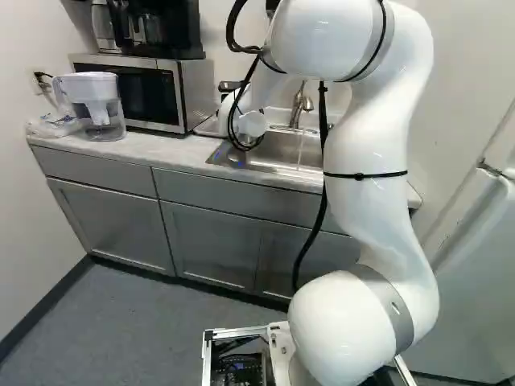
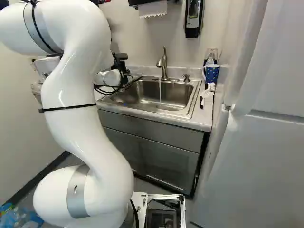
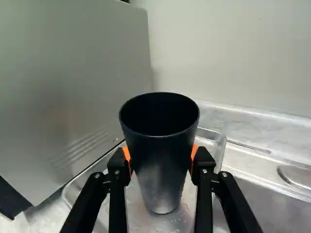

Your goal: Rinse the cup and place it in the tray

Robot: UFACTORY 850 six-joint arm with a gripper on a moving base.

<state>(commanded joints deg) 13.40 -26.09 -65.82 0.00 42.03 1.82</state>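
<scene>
A white robot arm (image 1: 370, 217) is blocking part of the sink (image 2: 137, 92) in the left base view, while a metal tray (image 3: 219, 145) is running out of the wrist view. Hard to make out from the base, the claw (image 3: 161, 158) is standing parted, pinching an upright black cup (image 3: 163, 187) above the tray's floor, any contact beneath remaining unclear.

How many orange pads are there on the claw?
2: one pad and the other pad, on opposite sides of the dark cup. Both are partly hidden.
</scene>
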